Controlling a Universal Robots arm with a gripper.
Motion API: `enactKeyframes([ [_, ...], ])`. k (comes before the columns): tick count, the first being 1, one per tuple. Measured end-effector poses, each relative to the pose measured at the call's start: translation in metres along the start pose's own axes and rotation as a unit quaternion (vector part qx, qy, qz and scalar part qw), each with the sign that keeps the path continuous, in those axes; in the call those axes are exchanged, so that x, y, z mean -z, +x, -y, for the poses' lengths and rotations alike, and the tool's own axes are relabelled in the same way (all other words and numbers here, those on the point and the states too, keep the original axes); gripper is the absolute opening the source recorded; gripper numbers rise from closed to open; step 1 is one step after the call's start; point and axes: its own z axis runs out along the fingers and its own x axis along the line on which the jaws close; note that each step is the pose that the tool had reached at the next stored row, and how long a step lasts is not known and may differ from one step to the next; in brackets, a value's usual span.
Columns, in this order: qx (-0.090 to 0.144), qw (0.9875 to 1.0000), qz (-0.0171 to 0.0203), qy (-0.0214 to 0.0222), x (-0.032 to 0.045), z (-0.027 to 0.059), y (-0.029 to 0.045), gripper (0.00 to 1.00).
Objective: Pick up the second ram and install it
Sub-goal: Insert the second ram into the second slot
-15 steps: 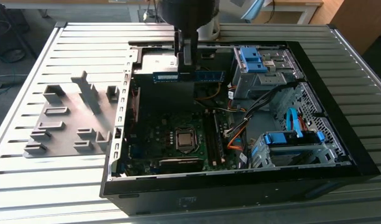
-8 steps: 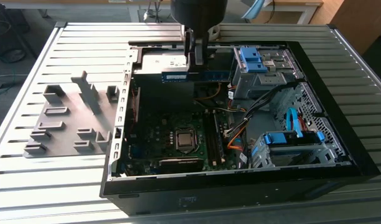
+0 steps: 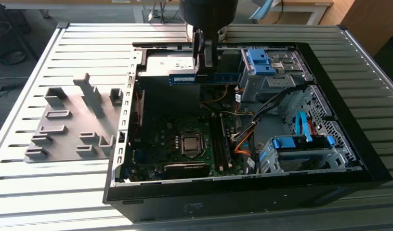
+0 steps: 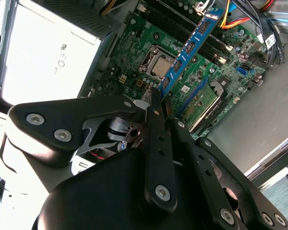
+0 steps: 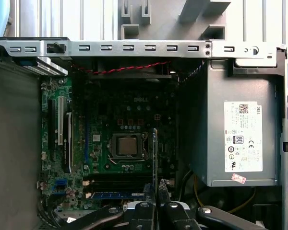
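The slatted metal table [image 3: 81, 43] is carrying two things. The grey tray [image 3: 65, 139] is lying flat on the slats toward the exterior view's left, its moulded posts sticking up. Right beside it, the open black case [image 3: 248, 195] is lying on its side, taking up the middle of the table. Whether tray and case are touching is hard to tell. Bare slats are showing around both.

1 uninstalled ram [image 4: 189, 48], 1 case [image 3: 261, 188], 1 tray [image 3: 63, 144].
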Motion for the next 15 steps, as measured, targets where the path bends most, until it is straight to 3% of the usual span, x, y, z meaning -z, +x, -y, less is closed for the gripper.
enactKeyframes([
  [8,-0.003,1.0000,0.0001,0.0001,0.0000,0.0000,0.0000,0.14],
  [15,-0.041,0.9992,0.0005,0.0012,-0.0002,0.0001,0.0000,0.14],
])
